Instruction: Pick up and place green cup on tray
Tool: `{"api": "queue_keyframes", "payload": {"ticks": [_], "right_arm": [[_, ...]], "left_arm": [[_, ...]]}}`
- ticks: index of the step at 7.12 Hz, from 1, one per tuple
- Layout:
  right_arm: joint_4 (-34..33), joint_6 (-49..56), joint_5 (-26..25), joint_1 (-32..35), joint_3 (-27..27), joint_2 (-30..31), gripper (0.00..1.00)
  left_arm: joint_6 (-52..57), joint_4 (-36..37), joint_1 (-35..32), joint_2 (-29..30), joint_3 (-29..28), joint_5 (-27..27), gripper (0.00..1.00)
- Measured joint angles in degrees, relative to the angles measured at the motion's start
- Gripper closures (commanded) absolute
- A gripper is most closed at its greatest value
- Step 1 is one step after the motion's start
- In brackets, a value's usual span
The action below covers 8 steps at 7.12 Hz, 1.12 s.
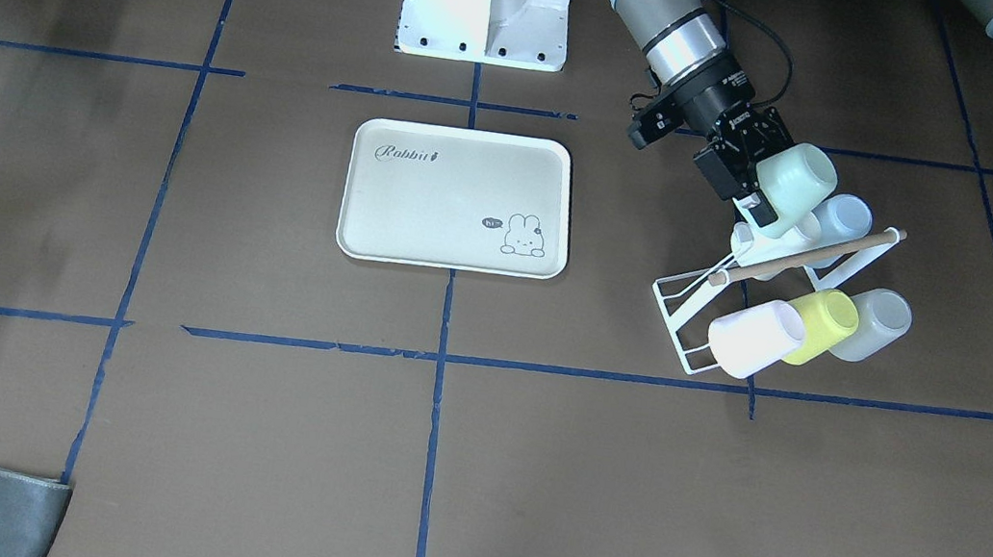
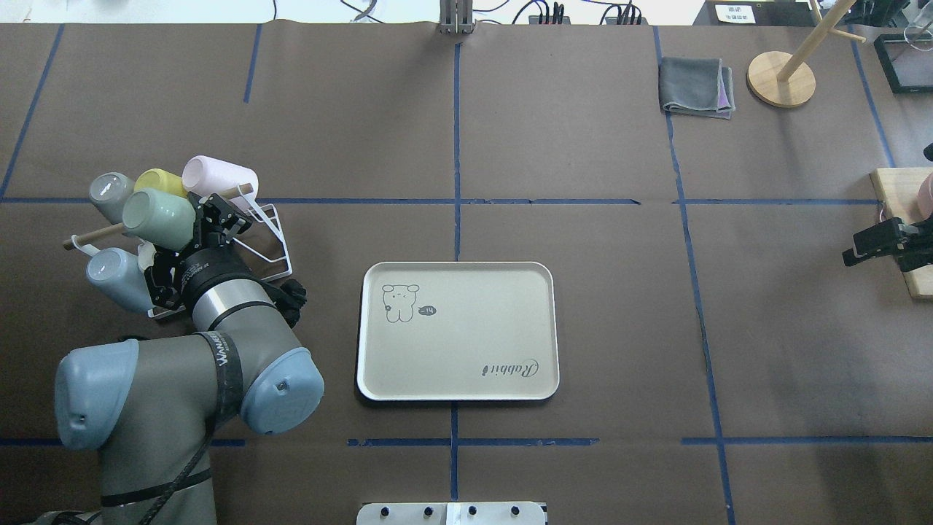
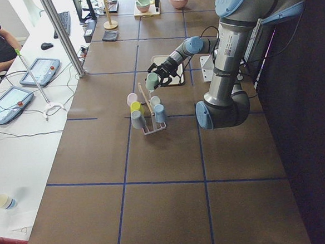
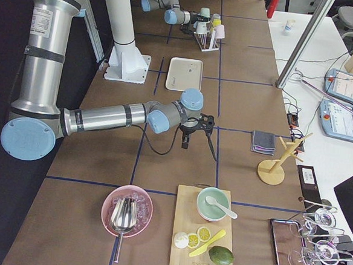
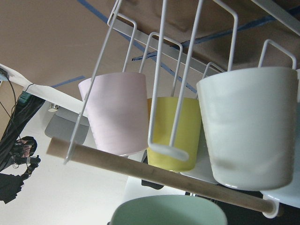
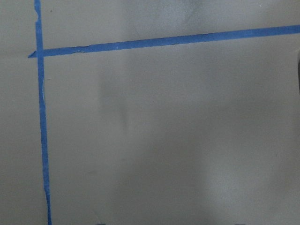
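Overhead exterior has the left arm bent in from the near left corner, with its wrist reaching forward to the rack [image 2: 280,244]. The left gripper [image 2: 198,222] is clamped on the green cup [image 2: 157,217] and holds it above the rack's end. The cup is beside the other cups [image 2: 219,175] and well apart from the tray [image 2: 466,343], which lies flat at mid-table. The cup is upside down and nearly vertical, its long axis across the gripper and its closed base pointing up. The right gripper [image 2: 882,244] hovers at the far right; its jaws stand wide open.
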State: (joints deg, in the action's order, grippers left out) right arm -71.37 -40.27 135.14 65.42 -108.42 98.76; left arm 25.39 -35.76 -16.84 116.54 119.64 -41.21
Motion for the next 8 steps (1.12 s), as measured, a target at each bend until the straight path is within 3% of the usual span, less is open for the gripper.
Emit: {"api": "queue_keyframes", "payload": {"ticks": [2,3,6,7,8], "right_arm": [[0.00,0.02,0.03,0.59,-0.03,-0.03,0.06],[0.00,0.09,0.03,1.08,-0.04,-0.01,0.06],[0.14,0.21,0.03,1.87,-0.13,0.05,0.06],[0.16,0.27,0.03,1.94,-0.17,0.07,0.06],[0.19,0.33,0.08,1.96,-0.25,0.05,0.06]], "left_arm": [[-7.94,-2.33,0.19,0.78,5.09,-3.20,0.33],[-13.97,-7.10,-0.02,0.88,7.01,-5.77,0.33],[-35.67,-25.55,-0.26,0.76,8.14,-10.91,0.38],[-44.93,-32.23,-0.17,0.50,7.67,-11.80,0.48],[-55.08,-40.39,0.00,0.25,5.93,-12.17,0.45]]}}
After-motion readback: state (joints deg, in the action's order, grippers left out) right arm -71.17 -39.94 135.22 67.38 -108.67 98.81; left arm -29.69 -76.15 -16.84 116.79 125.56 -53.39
